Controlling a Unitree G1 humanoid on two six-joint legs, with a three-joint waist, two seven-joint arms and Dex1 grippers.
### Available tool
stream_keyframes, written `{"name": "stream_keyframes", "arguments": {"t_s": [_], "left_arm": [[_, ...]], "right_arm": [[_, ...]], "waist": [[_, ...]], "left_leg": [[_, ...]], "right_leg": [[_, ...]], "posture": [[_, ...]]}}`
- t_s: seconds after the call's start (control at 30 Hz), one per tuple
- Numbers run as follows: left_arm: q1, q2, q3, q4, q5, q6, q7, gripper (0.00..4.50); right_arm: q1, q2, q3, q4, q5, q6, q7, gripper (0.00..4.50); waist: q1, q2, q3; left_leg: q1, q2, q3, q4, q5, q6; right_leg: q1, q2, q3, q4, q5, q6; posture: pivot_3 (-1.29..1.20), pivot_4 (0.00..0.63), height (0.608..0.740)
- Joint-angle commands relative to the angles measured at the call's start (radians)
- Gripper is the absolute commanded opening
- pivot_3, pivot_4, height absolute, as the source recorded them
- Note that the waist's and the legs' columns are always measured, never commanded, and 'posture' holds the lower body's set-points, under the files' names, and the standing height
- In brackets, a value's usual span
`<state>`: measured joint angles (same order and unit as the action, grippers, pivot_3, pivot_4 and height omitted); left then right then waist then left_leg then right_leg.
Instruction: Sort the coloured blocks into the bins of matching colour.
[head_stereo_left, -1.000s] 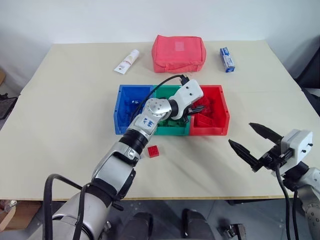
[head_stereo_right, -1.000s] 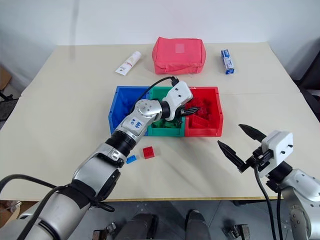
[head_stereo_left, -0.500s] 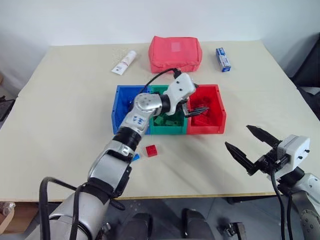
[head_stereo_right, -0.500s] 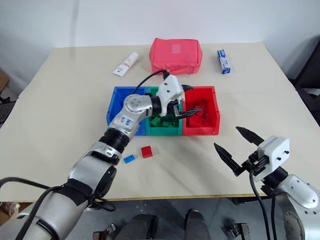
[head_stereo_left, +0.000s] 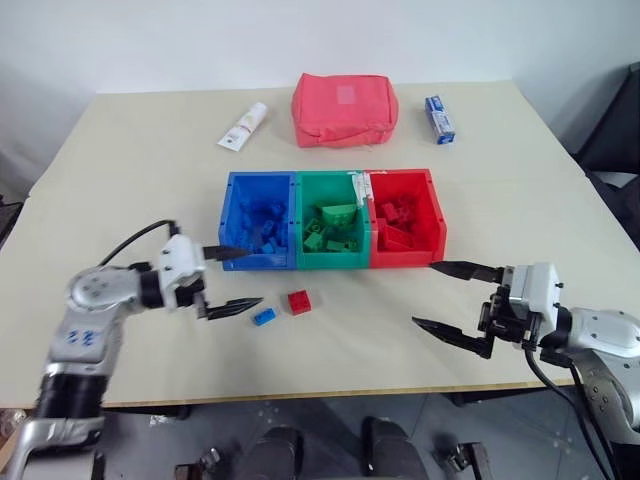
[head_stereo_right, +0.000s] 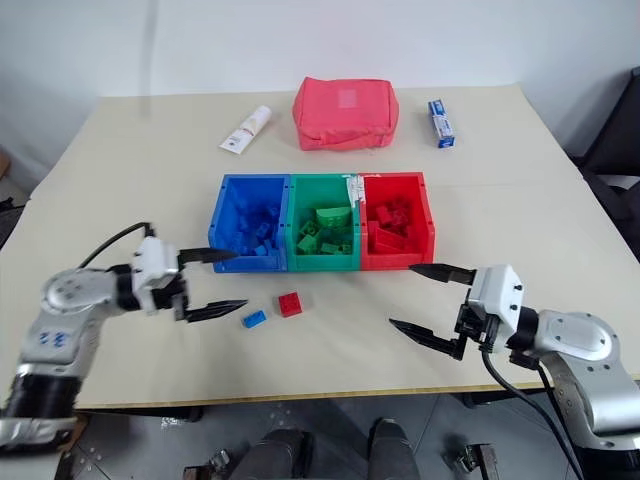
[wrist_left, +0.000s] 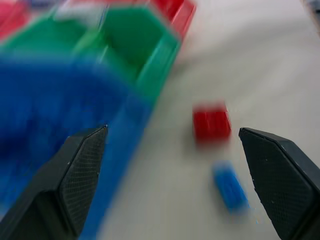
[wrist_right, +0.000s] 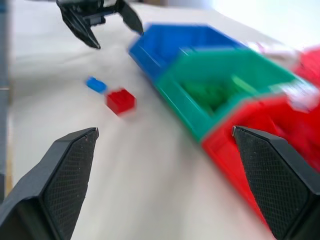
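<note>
Beige and wide, the desk (head_stereo_left: 120, 190) carries all the things, and behind it we see a pale wall. At the middle of the desk stand the three joined bins: the blue bin (head_stereo_left: 258, 234) on the 9 o'clock side, the green bin (head_stereo_left: 332, 232) in the centre, the red bin (head_stereo_left: 405, 231) on the 3 o'clock side. Each bin holds small bricks of its own colour.

Two blocks lie on the bare desk toward 6 o'clock from the bins: a red block (head_stereo_left: 299, 301) just in front of the place where the blue and green bins join, and a smaller blue block (head_stereo_left: 264, 316) just beside it, toward 8 o'clock. They are close but not touching.

Our left hand (head_stereo_left: 229, 279) is at 9 o'clock from these blocks, near them, with its two black fingers spread wide and nothing between them; the upper finger reaches over the front edge of the blue bin. Our right hand (head_stereo_left: 456, 303) is at 4 o'clock from the red bin, also spread wide and empty.

At 12 o'clock, well apart from the bins, lie a red pouch (head_stereo_left: 344, 108), a white tube (head_stereo_left: 241, 127) and a small blue and white box (head_stereo_left: 438, 117).
</note>
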<state>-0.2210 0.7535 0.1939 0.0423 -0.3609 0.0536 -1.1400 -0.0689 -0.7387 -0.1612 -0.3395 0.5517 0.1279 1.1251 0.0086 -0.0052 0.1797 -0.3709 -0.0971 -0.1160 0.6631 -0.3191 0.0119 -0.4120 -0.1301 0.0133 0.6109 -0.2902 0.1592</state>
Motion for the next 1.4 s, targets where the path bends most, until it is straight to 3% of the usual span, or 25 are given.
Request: {"name": "stream_keyframes", "arguments": {"t_s": [0.03, 0.17, 0.27, 0.5, 0.6, 0.93, 1.03, 1.27, 1.3, 1.4], "left_arm": [[0.071, 0.046, 0.104, -0.012, -0.020, -0.020, 0.017, 4.46], [0.166, 0.064, 0.104, -0.076, -0.029, -0.001, -0.006, 4.46], [0.159, 0.032, 0.058, -0.189, -0.029, 0.060, 0.065, 4.46], [0.026, -0.072, -0.215, -0.434, 0.086, 0.387, 0.308, 4.46], [-0.057, -0.094, -0.379, -0.425, 0.164, 0.504, 0.327, 4.46], [-0.179, -0.169, -0.497, -0.272, 0.279, 0.450, 0.352, 4.46], [-0.186, -0.167, -0.503, -0.267, 0.276, 0.456, 0.331, 3.92], [-0.203, -0.164, -0.490, -0.259, 0.240, 0.440, 0.265, 1.68], [-0.206, -0.177, -0.475, -0.258, 0.213, 0.417, 0.247, 1.47], [-0.242, -0.259, -0.408, -0.251, 0.119, 0.413, 0.251, 1.50]], "right_arm": [[-0.037, -0.013, 0.030, 0.018, 0.021, 0.008, 0.060, 4.50], [-0.064, -0.015, 0.047, 0.049, 0.012, 0.010, 0.092, 4.50], [-0.065, -0.020, 0.038, 0.058, 0.006, 0.004, 0.099, 4.50], [0.024, -0.050, -0.015, 0.028, 0.015, 0.002, 0.102, 4.50], [0.090, -0.048, -0.041, -0.004, 0.007, -0.002, 0.079, 4.50], [0.202, -0.033, -0.084, -0.093, 0.011, 0.001, 0.007, 4.50], [0.238, -0.031, -0.096, -0.111, 0.014, -0.002, -0.008, 4.50], [0.311, -0.003, -0.136, -0.135, 0.013, -0.016, -0.055, 4.50], [0.320, 0.005, -0.144, -0.138, 0.015, -0.015, -0.066, 4.50], [0.340, 0.049, -0.175, -0.149, 0.028, -0.015, -0.124, 4.50]], "waist": [[0.011, 0.000, 0.000], [0.017, 0.000, 0.000], [0.020, 0.000, 0.000], [0.017, 0.000, 0.000], [0.015, 0.000, 0.000], [0.022, 0.000, 0.000], [0.021, 0.000, 0.000], [0.018, 0.000, 0.000], [0.019, 0.000, 0.000], [0.022, 0.000, 0.000]], "left_leg": [[0.000, 0.000, 0.000, 0.000, 0.000, 0.000], [0.000, 0.000, -0.001, 0.000, -0.001, 0.000], [0.000, 0.000, -0.001, 0.000, -0.002, 0.000], [0.000, 0.000, -0.001, 0.000, -0.002, 0.000], [0.000, 0.001, 0.000, 0.000, -0.002, -0.001], [0.001, 0.002, 0.002, 0.001, -0.002, -0.001], [0.000, 0.002, 0.002, 0.001, -0.002, -0.001], [0.001, 0.003, 0.002, 0.001, -0.002, -0.001], [0.001, 0.003, 0.002, 0.001, -0.002, -0.002], [0.001, 0.002, 0.002, 0.001, -0.002, -0.001]], "right_leg": [[0.000, 0.000, -0.001, 0.000, 0.000, 0.000], [0.001, -0.001, -0.002, -0.001, 0.000, -0.001], [0.001, -0.001, -0.002, -0.001, 0.000, -0.001], [0.001, 0.000, -0.002, 0.000, 0.000, -0.001], [0.000, 0.001, -0.002, 0.001, 0.000, -0.001], [0.000, 0.003, 0.001, 0.000, 0.000, -0.001], [0.000, 0.002, 0.001, 0.000, 0.000, -0.001], [0.000, 0.003, 0.001, 0.000, 0.000, -0.001], [0.000, 0.003, 0.001, 0.000, 0.000, -0.001], [0.000, 0.002, 0.001, 0.000, 0.000, -0.001]], "posture": [[0.00, 0.150, 0.740], [0.00, 0.150, 0.740], [0.00, 0.150, 0.740], [0.00, 0.150, 0.740], [0.00, 0.150, 0.740], [0.00, 0.150, 0.740], [0.00, 0.150, 0.740], [0.00, 0.150, 0.740], [0.00, 0.150, 0.740], [0.00, 0.150, 0.740]]}}
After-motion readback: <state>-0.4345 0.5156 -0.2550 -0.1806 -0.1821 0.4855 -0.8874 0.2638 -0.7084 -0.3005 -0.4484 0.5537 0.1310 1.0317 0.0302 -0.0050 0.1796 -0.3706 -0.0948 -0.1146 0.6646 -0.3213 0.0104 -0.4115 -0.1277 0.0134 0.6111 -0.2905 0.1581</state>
